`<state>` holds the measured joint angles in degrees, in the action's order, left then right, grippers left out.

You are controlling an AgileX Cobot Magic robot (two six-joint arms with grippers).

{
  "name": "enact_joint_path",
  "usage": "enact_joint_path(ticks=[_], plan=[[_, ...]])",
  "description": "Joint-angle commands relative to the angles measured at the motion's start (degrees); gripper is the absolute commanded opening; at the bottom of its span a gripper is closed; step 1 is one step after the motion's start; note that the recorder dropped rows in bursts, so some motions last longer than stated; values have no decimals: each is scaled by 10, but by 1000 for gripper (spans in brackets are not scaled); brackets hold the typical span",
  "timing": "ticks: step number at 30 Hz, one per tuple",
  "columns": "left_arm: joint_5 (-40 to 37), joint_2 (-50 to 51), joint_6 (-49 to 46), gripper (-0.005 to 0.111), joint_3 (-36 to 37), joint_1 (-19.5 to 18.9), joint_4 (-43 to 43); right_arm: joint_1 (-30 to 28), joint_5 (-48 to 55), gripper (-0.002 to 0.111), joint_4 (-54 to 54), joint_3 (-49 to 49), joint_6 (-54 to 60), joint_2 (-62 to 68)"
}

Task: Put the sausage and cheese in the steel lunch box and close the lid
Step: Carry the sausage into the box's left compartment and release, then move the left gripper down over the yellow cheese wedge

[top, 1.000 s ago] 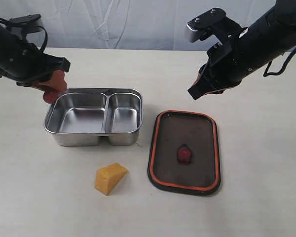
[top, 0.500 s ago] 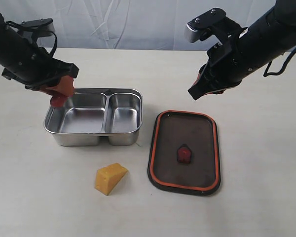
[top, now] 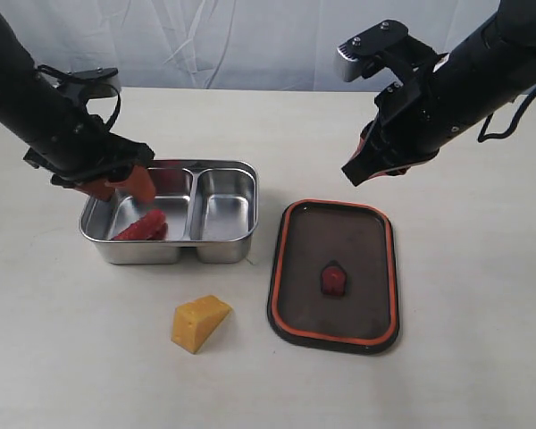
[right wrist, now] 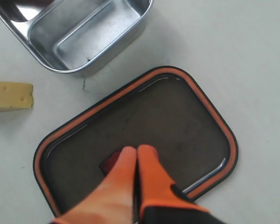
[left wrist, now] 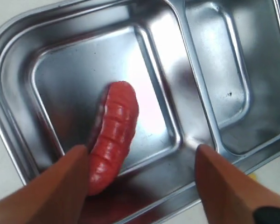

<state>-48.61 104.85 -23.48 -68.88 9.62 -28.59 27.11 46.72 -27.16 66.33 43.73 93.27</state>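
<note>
Left wrist view shows the sausage (left wrist: 113, 135) lying flat in the big part of the box (left wrist: 18, 154). The small part next to it has nothing in it.

What could go wrong? One finger (left wrist: 60, 186) sits just beside the end of the sausage. I cannot tell if it touches, because the view is so close up. If I lift the arm crooked, that finger could push the sausage or bump the wall and slide the box. So I think a straight lift is best.

The cheese (top: 199, 323) sits on the table (top: 482, 340), near the front of the box. It is a wedge with slanted sides, so I think it could slip out of a weak pinch. The lid (top: 288, 268) lies flat beside the box, on the right. Its orange ring faces up, so I guess it needs turning over, and it could slip or land crooked on the box then.

Now the hands. The left gripper (left wrist: 142, 158) hangs low over the big part, jaws wide apart, and it holds nothing. The right gripper (right wrist: 137, 156) hovers above the lid with its tips pressed together, and it holds nothing either.
</note>
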Motion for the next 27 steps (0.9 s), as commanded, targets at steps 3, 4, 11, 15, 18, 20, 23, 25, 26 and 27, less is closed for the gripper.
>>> enact_joint_path(ticks=[3, 4, 11, 15, 18, 20, 23, 25, 26, 27], plan=[[-98, -9, -9, 61, -16, 3, -28, -3, 2, 0, 11, 3, 1, -5], [-123, -13, -9, 61, -16, 3, -32, -3, 2, 0, 19, 3, 1, -5], [-213, -34, -7, 61, -13, 57, -49, -5, 3, 0, 42, 3, 0, -5], [-179, -34, 40, 61, -13, 146, 10, -5, 4, 0, 46, 3, 0, -5], [-171, -34, 100, 61, -13, 202, 68, -5, 14, 0, 56, 3, 0, -5], [-167, -34, 131, 61, -13, 230, 105, -5, 17, 0, 62, 3, -1, -5], [-143, -34, 144, 61, -13, 249, 123, -5, 17, 0, 62, 3, -1, -5], [-129, -26, 145, 61, -13, 254, 136, -5, 17, 0, 62, 3, -1, -5], [-129, -22, 145, 61, -13, 254, 136, -5, 17, 0, 62, 3, -2, -5], [-129, -9, 145, 61, -13, 254, 137, -5, 17, 0, 62, 3, -2, -5]])
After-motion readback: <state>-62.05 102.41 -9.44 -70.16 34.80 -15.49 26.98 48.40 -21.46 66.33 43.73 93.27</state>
